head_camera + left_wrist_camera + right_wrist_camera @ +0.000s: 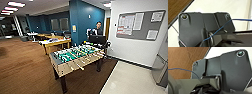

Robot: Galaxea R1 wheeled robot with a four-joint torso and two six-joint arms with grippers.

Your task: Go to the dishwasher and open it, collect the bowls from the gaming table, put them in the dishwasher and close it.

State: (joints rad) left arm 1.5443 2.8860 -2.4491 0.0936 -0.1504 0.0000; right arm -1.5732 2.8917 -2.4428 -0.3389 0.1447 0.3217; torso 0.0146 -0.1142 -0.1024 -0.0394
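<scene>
The gaming table [54, 43], the foosball table with a green field, stands close ahead in the head view. No bowls can be made out on it from here. The dishwasher is out of view. The left wrist view looks down past the robot's dark plate onto pale floor and the edge of wood floor. The right wrist view shows the dark plate over wood floor and a strip of pale floor.
A foosball table [76, 57] with a green field stands close ahead on the wood floor. A person [97, 28] stands behind it with a dark screen [97, 39]. Pale tiles [130, 80] lie to the right. A grey steel-fronted unit [160, 72] is at the right edge. A noticeboard [140, 24] hangs on the white wall.
</scene>
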